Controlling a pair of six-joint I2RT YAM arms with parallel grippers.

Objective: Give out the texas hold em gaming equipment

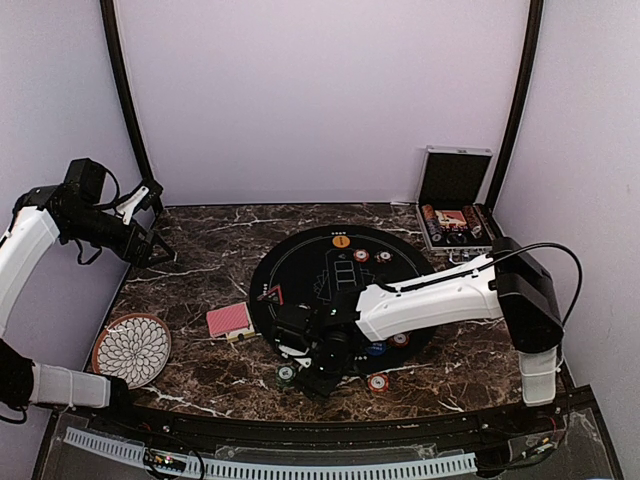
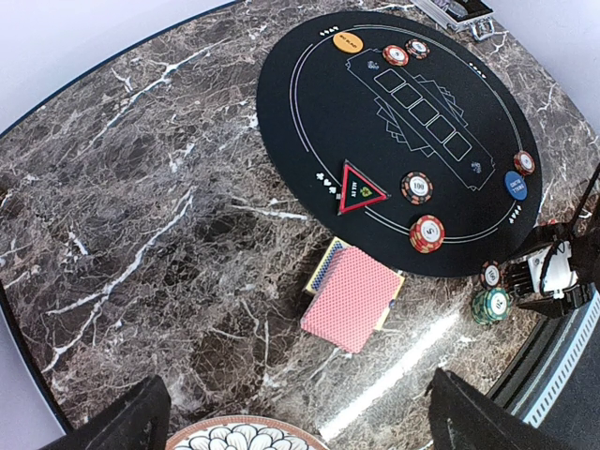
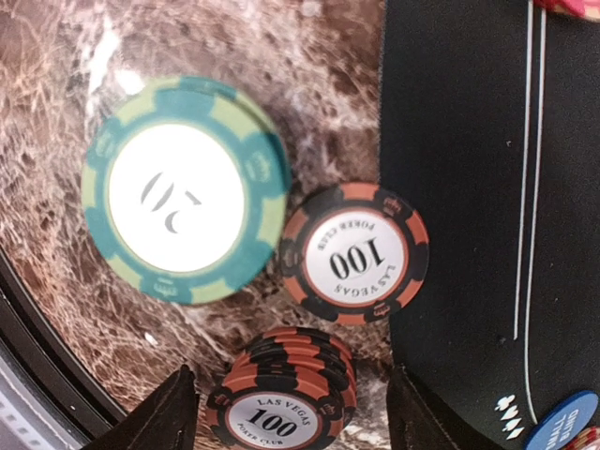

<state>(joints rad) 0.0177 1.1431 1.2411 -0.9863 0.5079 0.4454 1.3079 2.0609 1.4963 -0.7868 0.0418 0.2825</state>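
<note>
Round green chip (image 3: 184, 190) over veined marble (image 3: 56, 112)

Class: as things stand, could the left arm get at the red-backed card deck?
Probably yes: the left gripper is open, the deck lies uncovered beside the mat, and the right arm works at the chips.

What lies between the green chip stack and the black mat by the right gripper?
One black-and-orange 100 chip lies flat there, beside the green chip stack, its rim over the edge of the black mat. The right wrist view shows it best.
</note>
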